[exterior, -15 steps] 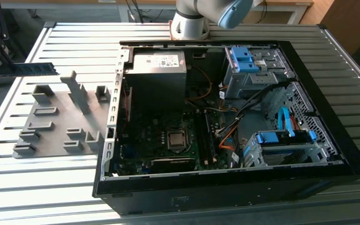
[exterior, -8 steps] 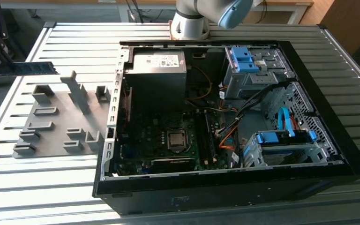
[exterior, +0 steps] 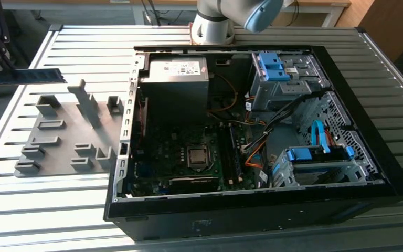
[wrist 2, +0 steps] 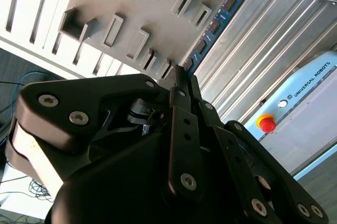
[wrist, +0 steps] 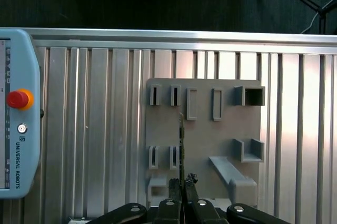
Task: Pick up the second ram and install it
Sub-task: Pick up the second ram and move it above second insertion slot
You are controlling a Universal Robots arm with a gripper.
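- Ram in the air: the second ram (exterior: 37, 75) hung roughly level at the exterior view's left, above the bench (exterior: 82, 47) and well apart from the open computer case (exterior: 390, 173).
- Jaws were closed tight on it near the middle of its length. In the second wrist view it ran straight out from their tips, dark chips showing.
- That top-edge grip looked deliberate to me: it kept the long contact edge free to meet a slot.
- In the first wrist view it showed edge-on against the gray rack (wrist: 221, 129). The rack's narrow upright pockets seemed meant to park boards on edge, where jaws could pinch them.
- The case lay on its side with the panel off, so the motherboard (exterior: 187, 142) faced up, open to a reach from above.
- A teach pendant (wrist: 16, 145) lay on the bench near the rack, out of the working path.
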